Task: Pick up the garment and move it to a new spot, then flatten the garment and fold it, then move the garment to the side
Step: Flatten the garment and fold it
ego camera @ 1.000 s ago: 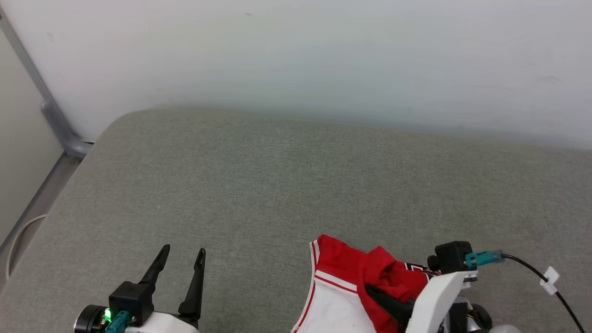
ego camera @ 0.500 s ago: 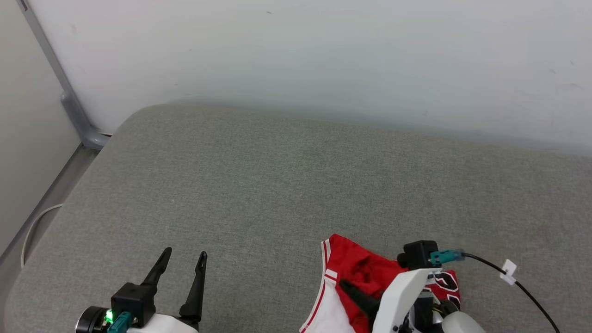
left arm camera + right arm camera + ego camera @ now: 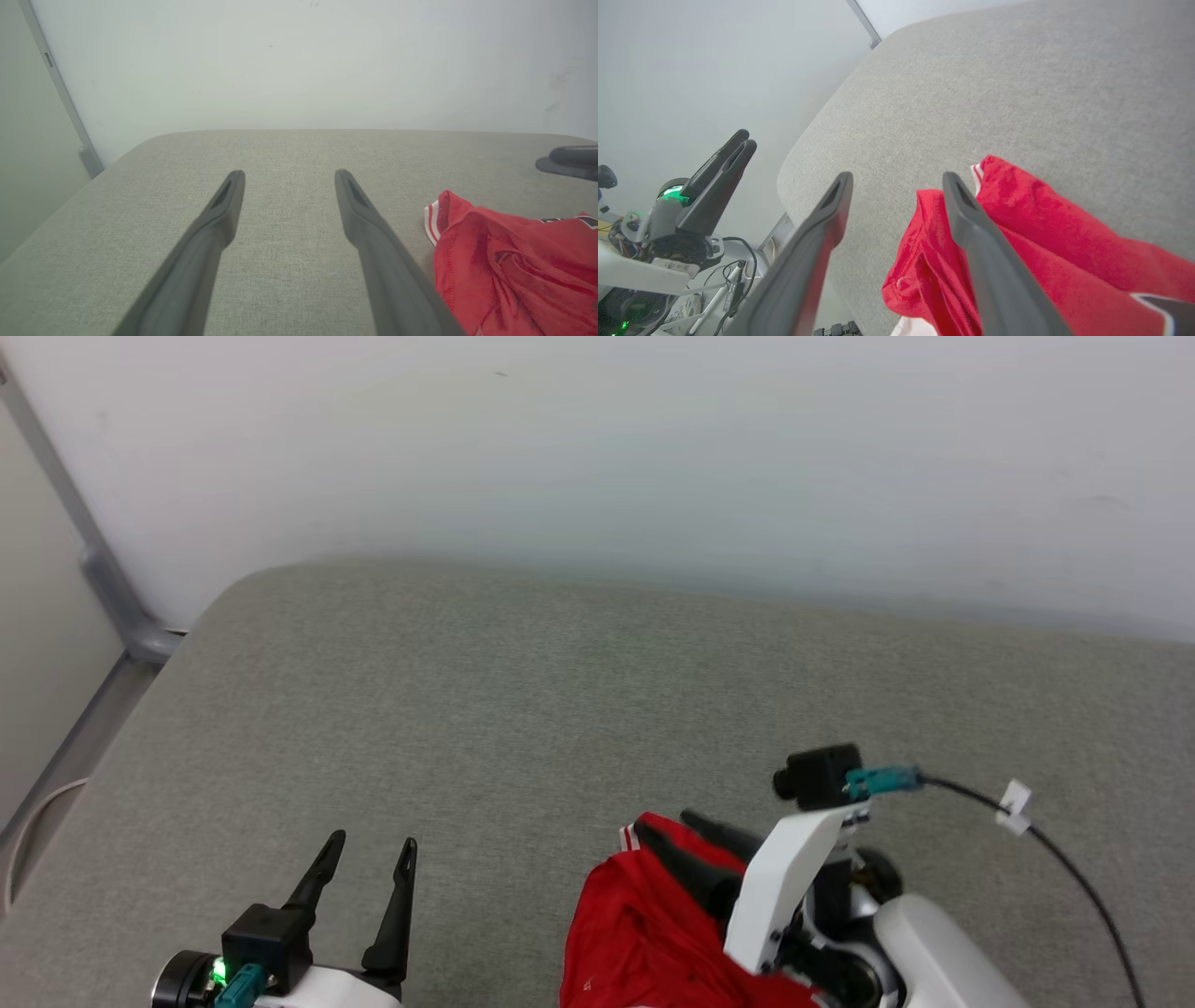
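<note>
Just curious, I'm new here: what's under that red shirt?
The garment lies bunched on the grey cushion, which shows beside and beyond it. Anything beneath its folds is covered.

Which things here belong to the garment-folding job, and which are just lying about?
Job:
- red garment, bunched on the grey cushion
- right gripper, open over it
- left gripper, open, apart from it

Lying about:
- grey pipe, far left
- tagged black cable on the right arm
</note>
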`<state>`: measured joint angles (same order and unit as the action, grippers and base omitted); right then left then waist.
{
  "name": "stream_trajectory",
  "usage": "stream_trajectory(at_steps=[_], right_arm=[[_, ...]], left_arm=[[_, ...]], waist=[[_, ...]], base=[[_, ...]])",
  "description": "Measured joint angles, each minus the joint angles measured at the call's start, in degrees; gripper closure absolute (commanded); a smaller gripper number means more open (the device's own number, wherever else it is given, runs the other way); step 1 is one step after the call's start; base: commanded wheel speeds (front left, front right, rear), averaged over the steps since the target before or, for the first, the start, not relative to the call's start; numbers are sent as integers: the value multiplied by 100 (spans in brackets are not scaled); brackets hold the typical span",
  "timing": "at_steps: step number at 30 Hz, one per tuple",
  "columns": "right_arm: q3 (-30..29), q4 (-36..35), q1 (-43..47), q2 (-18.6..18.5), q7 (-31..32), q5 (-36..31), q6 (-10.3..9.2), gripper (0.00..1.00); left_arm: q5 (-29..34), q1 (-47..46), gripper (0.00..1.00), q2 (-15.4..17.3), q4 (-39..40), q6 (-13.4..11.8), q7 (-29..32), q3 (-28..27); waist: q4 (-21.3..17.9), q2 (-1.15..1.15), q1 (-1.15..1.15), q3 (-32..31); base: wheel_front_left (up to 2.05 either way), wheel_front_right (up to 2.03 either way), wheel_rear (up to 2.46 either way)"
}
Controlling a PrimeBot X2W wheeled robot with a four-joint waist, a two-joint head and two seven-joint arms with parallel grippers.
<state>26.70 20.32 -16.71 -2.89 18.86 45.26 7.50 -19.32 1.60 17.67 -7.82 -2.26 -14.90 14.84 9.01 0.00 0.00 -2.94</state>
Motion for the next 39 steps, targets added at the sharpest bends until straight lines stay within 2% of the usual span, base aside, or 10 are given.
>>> stream_trajectory(at_steps=[2, 4, 8, 15, 20, 24, 28, 33, 39], right_arm=[[-226, -85, -111, -1, 36, -372, 0, 0], [-503, -190, -222, -7, 37, -1037, 0, 0], [-967, -578, -329, -279, -38, -2041, 1, 0], [-1535, -1211, -152, -1170, -509, -2974, 1, 0], [-1882, -1490, 265, -1541, -1001, -3285, 2, 0], [-2310, -1673, 698, -1534, -1421, -3424, 2, 0], [-2728, -1849, 1149, -1218, -1782, -3415, 2, 0], [-2966, -1990, 1550, -812, -2094, -3481, 2, 0], [-3032, -1980, 1678, -527, -2215, -3579, 1, 0]], left_arm=[[-1, 1, 0, -21, 33, 2, 0, 0], [-9, 0, 0, -53, 66, 8, -1, -3], [-9, -7, 0, -110, 142, 24, -1, -32], [19, -48, 0, -205, 236, 56, -1, -73], [74, -48, 0, -299, 283, 76, -1, -122], [120, -45, 0, -386, 364, 122, -1, -220], [207, -10, 0, -498, 458, 163, -1, -330], [359, 77, 0, -627, 554, 233, -1, -515], [554, 175, 0, -793, 565, 378, -1, -665]], waist=[[-78, 0, 0, 1], [-164, 0, 0, 10], [-332, 0, 0, 39], [-596, 0, 0, 97], [-738, 0, 0, 136], [-790, 0, 0, 161], [-822, 0, 0, 173], [-865, 0, 0, 189], [-915, 0, 0, 205]], base=[[0, 0, 0], [0, 0, 0], [0, 0, 0], [0, 0, 0], [0, 0, 0], [0, 0, 0], [0, 0, 0], [0, 0, 0], [0, 0, 0]])
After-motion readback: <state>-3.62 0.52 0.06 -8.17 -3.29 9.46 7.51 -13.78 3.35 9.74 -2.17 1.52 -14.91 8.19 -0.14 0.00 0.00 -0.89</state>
